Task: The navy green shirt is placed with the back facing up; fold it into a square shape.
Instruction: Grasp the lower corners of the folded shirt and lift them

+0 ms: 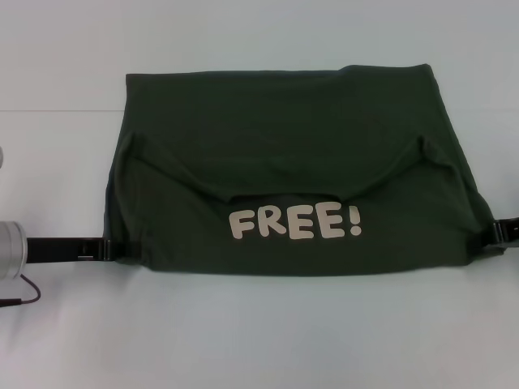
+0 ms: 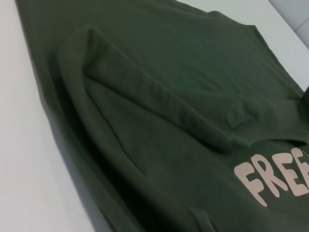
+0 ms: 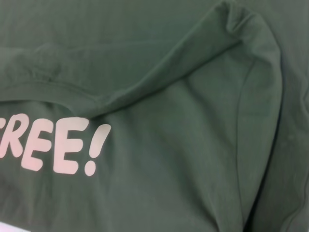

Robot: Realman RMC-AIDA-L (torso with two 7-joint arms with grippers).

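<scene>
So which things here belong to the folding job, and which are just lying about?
Part of the job:
- dark green shirt, partly folded, "FREE!" print showing
- left gripper, at the shirt's near-left edge
- right gripper, at its near-right edge

Just there:
- white table
- thin cable by the left arm

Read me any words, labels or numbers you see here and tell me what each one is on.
"FREE!" in pale block letters on the green shirt, on the folded-over part nearest the robot; the print shows whole in the head view, and each wrist view shows only part of it.
No other text, labels or numbers can be seen.
</scene>
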